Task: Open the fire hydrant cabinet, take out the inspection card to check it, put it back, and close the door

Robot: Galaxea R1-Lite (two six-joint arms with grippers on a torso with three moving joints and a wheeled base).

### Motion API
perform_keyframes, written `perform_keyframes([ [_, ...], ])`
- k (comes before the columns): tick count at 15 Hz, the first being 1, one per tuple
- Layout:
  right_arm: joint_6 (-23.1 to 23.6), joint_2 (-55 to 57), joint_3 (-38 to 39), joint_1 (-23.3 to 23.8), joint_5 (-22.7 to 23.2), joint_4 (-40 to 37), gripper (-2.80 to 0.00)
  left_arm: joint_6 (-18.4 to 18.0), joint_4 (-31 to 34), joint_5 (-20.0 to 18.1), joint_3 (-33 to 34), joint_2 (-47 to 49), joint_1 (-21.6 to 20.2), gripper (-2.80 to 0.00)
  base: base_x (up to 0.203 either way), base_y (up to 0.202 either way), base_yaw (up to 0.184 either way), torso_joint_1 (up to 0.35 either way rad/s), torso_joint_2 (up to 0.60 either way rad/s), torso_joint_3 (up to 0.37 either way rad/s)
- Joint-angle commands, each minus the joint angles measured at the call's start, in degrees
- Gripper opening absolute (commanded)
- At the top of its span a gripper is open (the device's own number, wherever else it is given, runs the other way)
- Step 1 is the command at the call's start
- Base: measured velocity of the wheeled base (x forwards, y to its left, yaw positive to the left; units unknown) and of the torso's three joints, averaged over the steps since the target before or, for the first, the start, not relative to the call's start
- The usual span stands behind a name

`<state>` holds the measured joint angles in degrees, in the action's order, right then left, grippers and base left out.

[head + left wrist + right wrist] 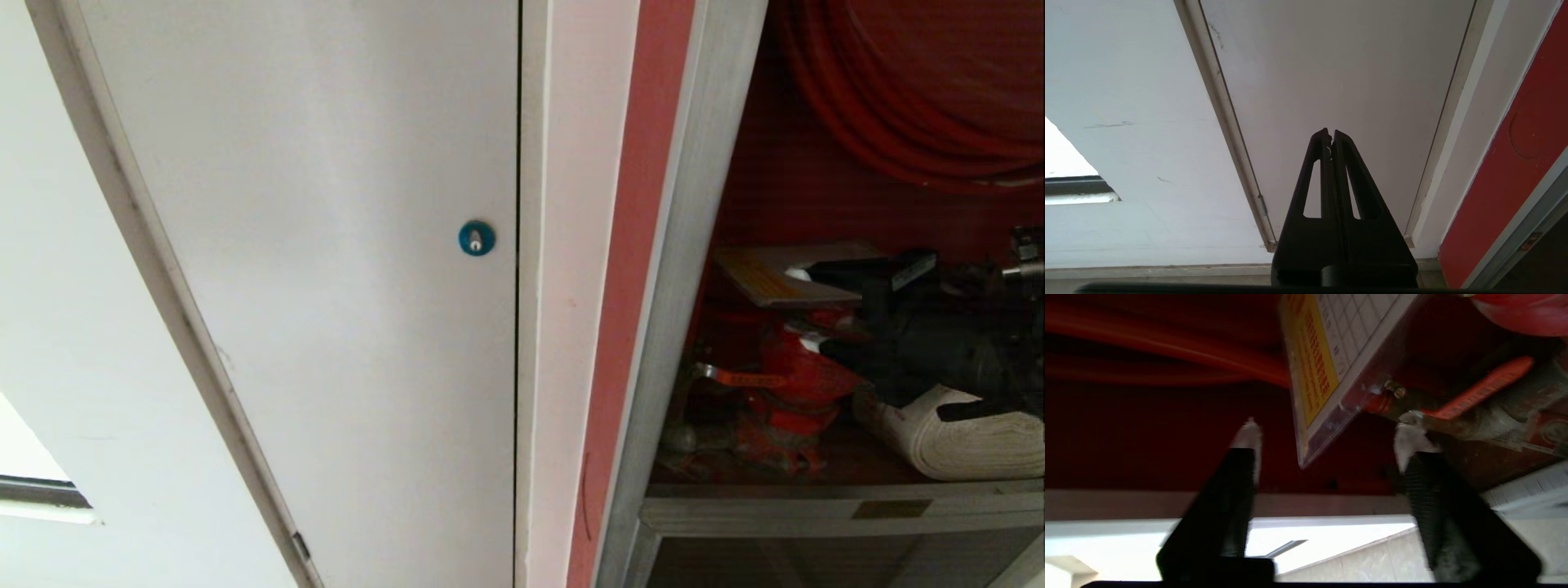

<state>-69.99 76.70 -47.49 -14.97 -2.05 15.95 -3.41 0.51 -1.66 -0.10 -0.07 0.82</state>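
Note:
The fire hydrant cabinet (694, 245) stands open at the right, its red inside showing; its door is out of view. The inspection card (759, 278), a gridded sheet with a yellow band, lies tilted on top of the red valve. My right gripper (808, 309) is inside the cabinet just to the right of the card, open. In the right wrist view the card (1327, 355) has one corner reaching between the white-tipped fingers (1247, 433) of that gripper (1329, 435), touching neither. My left gripper (1330, 132) is shut and empty, facing the white panel.
A white panel with a blue round lock (476, 238) fills the left. Inside the cabinet are a coiled red hose (898, 106), a red valve (796, 384) with an orange handle (1478, 390), and a folded white hose (963, 441) on the shelf.

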Motion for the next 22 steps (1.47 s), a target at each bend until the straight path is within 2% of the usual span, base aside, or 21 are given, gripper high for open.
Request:
perform_keyframes([
  [1, -0.4, 1.9, -0.1, -0.9, -0.3, 0.9, 0.0, 0.0, 0.0, 0.0, 0.0, 0.0, 0.0, -2.8, 0.0, 0.0, 0.0, 0.0, 0.0, 0.0],
  [9, 0.0, 6.6, -2.7, -0.8, -6.9, 6.1, 0.0, 0.0, 0.0, 0.0, 0.0, 0.0, 0.0, -2.8, 0.0, 0.0, 0.0, 0.0, 0.0, 0.0],
  [20, 0.2, 7.7, -5.0, -0.8, -8.5, 6.0, 0.0, 0.0, 0.0, 0.0, 0.0, 0.0, 0.0, -2.8, 0.0, 0.0, 0.0, 0.0, 0.0, 0.0],
  [21, 0.2, 7.9, -5.1, -0.8, -8.5, 6.0, -2.8, 0.0, 0.0, 0.0, 0.0, 0.0, 0.0, -2.8, 0.0, 0.0, 0.0, 0.0, 0.0, 0.0],
  [22, 0.2, 8.1, -5.1, -0.9, -8.5, 6.0, -2.8, 0.0, 0.0, 0.0, 0.0, 0.0, 0.0, -2.8, 0.0, 0.0, 0.0, 0.0, 0.0, 0.0],
])
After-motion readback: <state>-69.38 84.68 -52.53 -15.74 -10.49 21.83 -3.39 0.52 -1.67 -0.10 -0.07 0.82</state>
